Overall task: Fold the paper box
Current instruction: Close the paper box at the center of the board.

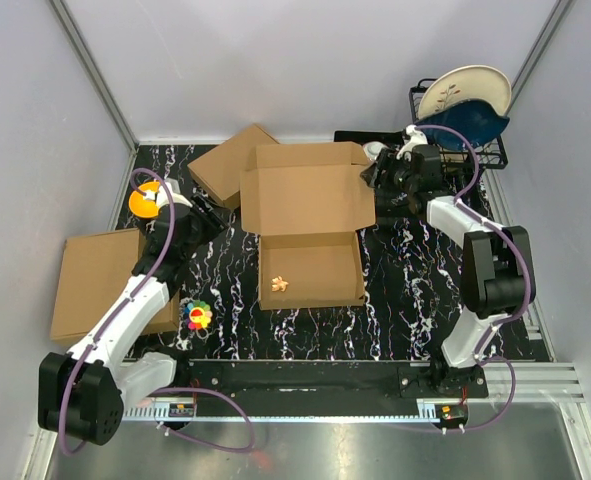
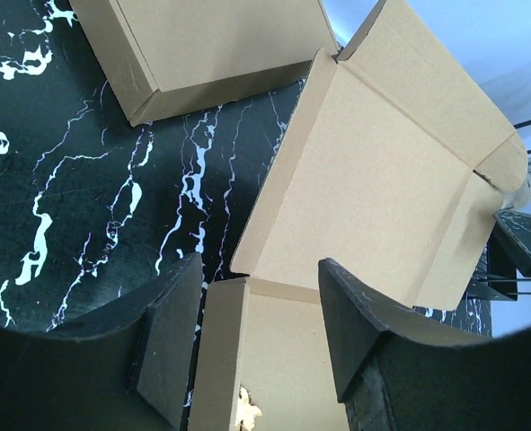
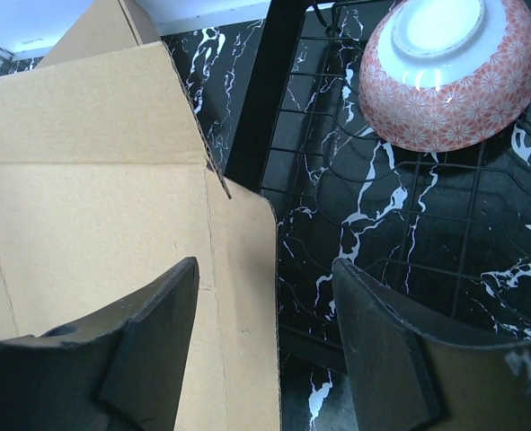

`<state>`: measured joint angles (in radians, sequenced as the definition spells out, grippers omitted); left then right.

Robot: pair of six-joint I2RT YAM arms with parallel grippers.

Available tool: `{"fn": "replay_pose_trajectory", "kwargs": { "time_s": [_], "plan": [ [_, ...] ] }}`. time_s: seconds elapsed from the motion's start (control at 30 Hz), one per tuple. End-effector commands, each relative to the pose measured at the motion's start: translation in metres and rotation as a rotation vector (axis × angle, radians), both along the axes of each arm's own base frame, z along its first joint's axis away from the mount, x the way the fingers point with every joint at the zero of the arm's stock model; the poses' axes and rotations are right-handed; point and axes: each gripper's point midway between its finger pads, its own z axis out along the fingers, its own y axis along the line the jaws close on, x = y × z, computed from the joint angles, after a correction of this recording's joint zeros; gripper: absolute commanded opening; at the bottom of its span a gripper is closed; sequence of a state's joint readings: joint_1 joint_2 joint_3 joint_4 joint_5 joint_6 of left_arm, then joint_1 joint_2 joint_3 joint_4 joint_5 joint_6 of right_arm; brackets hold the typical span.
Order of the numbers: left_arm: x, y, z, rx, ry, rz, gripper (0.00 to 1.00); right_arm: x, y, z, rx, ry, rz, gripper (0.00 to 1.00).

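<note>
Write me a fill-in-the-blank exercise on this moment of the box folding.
1. The left gripper and the right gripper both have their jaws ____.
2. A small pale scrap lies ____ the tray of the paper box.
3. The smaller box sits on the ____ arm's side of the paper box.
4. The red patterned bowl leans in the rack near the ____ gripper.
Missing words: open; inside; left; right.
</note>
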<state>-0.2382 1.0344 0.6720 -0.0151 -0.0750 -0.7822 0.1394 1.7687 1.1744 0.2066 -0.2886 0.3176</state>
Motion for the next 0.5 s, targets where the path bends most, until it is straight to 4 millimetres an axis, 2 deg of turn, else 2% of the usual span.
{"fn": "replay_pose_trajectory", "kwargs": {
  "time_s": [0.0, 0.3, 0.47],
  "plan": [
    [0.008, -0.003, 0.020, -0.011, -0.078, -0.019, 0.57, 0.010, -0.004, 0.002, 0.016, -0.025, -0.002, 0.66],
    [0.010, -0.001, 0.021, -0.008, -0.084, -0.012, 0.57, 0.005, 0.018, 0.000, 0.026, -0.010, 0.068, 0.54],
    [0.016, 0.003, 0.026, -0.005, -0.086, 0.006, 0.57, -0.001, 0.023, 0.000, 0.017, -0.014, 0.057, 0.40]
  ]
}}
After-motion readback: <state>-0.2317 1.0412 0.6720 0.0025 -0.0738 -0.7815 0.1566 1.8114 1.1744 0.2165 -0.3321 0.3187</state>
